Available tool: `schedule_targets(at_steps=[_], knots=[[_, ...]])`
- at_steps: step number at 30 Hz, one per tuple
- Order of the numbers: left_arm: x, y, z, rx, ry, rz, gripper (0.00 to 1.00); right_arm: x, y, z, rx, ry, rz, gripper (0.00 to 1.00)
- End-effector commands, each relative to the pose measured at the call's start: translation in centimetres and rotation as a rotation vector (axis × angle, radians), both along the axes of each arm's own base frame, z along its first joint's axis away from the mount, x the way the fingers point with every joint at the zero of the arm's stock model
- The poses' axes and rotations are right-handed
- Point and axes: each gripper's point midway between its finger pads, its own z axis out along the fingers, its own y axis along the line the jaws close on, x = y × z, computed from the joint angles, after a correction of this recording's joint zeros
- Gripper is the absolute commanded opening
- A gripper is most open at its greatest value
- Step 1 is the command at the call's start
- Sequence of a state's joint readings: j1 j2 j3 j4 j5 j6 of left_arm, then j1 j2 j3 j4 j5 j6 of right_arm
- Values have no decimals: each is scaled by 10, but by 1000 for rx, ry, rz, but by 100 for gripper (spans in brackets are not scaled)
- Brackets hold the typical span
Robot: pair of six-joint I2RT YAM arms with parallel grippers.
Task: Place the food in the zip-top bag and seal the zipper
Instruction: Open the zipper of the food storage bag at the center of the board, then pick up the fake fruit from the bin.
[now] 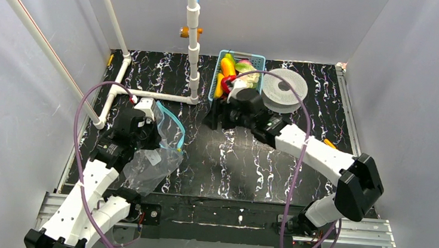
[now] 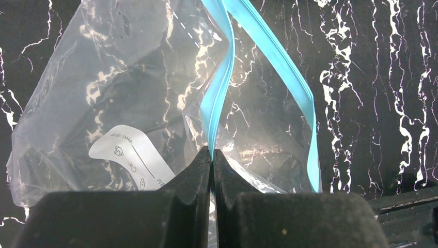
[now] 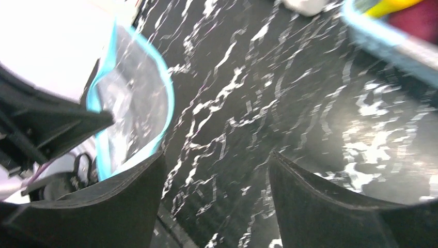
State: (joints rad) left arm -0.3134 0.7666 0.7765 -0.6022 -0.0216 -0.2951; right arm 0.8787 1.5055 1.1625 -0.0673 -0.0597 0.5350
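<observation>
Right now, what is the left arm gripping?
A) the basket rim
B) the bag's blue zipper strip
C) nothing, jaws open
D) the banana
B: in the left wrist view the left jaws are pressed together on the zipper of the zip-top bag, while the food sits in the basket.

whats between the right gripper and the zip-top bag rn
Only bare black marbled tabletop separates the open right gripper from the zip-top bag; top external and right wrist views both show it.
</observation>
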Motion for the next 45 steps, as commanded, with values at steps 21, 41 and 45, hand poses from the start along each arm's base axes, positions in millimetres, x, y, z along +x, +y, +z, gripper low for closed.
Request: schedule_targets(at_steps=[21, 41, 45], knots=[[0, -3, -6, -4, 19, -17, 0, 255, -70, -29, -421, -239, -323, 98], [34, -32, 23, -12, 39, -167, 0, 233, -80, 7, -386, -263, -314, 38], [23, -34, -2, -57, 60, -153, 0, 196, -87, 27, -298, -207, -300, 22]])
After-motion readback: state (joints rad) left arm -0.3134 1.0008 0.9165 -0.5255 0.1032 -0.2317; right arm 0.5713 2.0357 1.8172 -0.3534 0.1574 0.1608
